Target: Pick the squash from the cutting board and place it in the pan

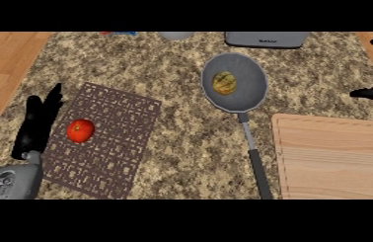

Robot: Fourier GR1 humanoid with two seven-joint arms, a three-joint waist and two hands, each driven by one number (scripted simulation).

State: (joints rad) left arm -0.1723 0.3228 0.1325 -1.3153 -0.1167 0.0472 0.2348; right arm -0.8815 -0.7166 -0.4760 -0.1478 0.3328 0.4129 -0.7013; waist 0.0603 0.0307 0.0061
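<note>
Yellow-green round squash (224, 83) already in grey round metal pan (247, 90), off light wooden cutting board (324, 157), well left of right robot hand (362, 93), whose state can't be told. Left robot hand (35, 127) released, resting far left. Placing looks done.

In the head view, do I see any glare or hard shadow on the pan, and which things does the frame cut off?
Head view: even light, no glare on the pan; no hard shadow beside the squash; the grey appliance at the top and the right hand at the right edge are cut off.
</note>
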